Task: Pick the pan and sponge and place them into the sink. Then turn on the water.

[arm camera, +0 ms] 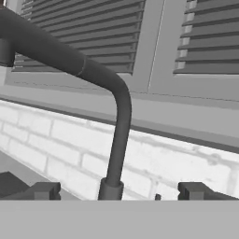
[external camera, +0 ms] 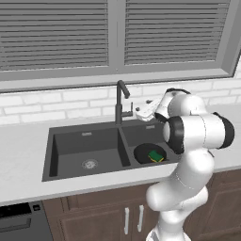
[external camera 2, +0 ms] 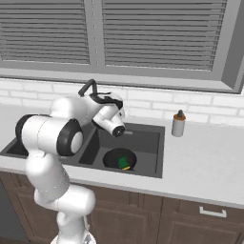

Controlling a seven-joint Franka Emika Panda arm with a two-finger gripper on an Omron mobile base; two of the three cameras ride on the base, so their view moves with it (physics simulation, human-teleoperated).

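Already you have the pan (external camera: 147,151) and sponge (external camera: 156,156) in the sink (external camera: 70,141); only the faucet (arm camera: 119,121) remains, your gripper (arm camera: 119,191) fully open, empty.

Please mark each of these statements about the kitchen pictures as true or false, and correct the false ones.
1. The round black frying pan lies in the left basin. False: it lies in the right basin of the dark grey double sink.
2. The small green and yellow sponge rests in the pan. True.
3. The tool is open, its fingertips either side of the dark grey gooseneck faucet. True.
4. Water runs from the faucet. False: no water is visible.
5. The small soap dispenser bottle stands inside the sink. False: it stands on the counter.
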